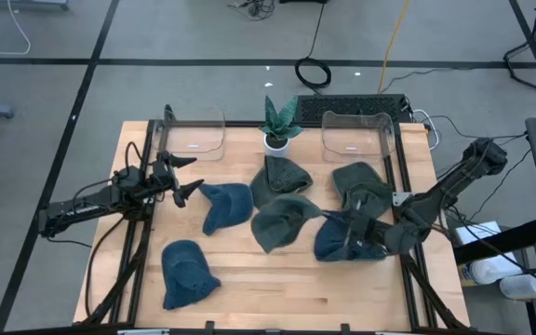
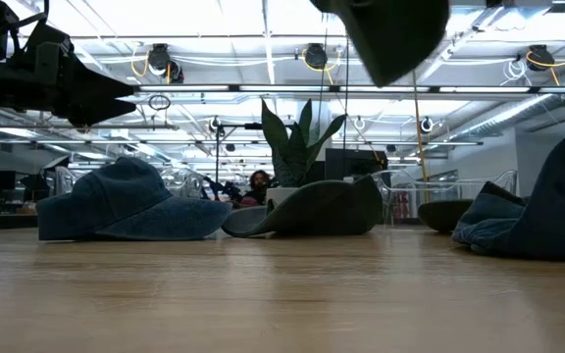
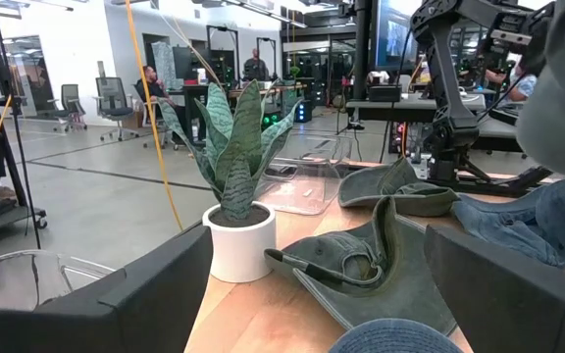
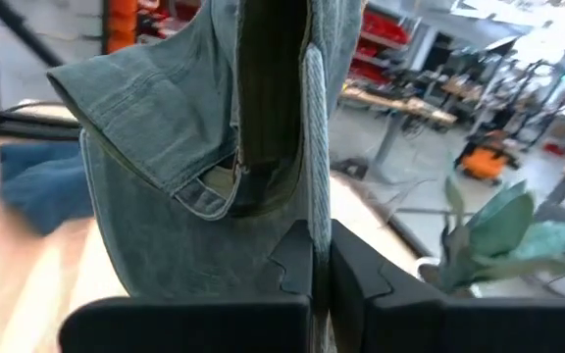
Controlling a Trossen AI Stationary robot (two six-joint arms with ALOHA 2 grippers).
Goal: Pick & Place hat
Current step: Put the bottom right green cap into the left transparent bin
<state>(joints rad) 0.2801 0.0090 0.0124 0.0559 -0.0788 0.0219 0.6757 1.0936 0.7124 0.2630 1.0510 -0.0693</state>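
Observation:
A grey-green hat [image 1: 282,223] hangs from my right gripper [image 1: 331,221], which is shut on it above the table's middle. In the low view the hat [image 2: 390,34] is well above the tabletop. My left gripper [image 1: 189,191] is open and empty at the table's left, just left of a blue hat [image 1: 226,205] that lies on the wood. In the left wrist view its fingers [image 3: 155,294] stand wide apart, with the blue hat's crown [image 3: 390,338] just ahead. My right gripper pinches a folded edge of the grey-green hat [image 4: 314,211] between its two shut fingers [image 4: 361,284]. The fingers come level from the table's right side. The hat is lifted clear of the table and hangs slack.
Other hats lie on the table: a blue one near left [image 1: 186,273], a blue one under the right arm [image 1: 347,244], and green ones by the plant [image 1: 277,179] and far right [image 1: 361,181]. A potted plant [image 1: 277,126] and two clear bins [image 1: 194,135] [image 1: 356,135] stand at the far edge.

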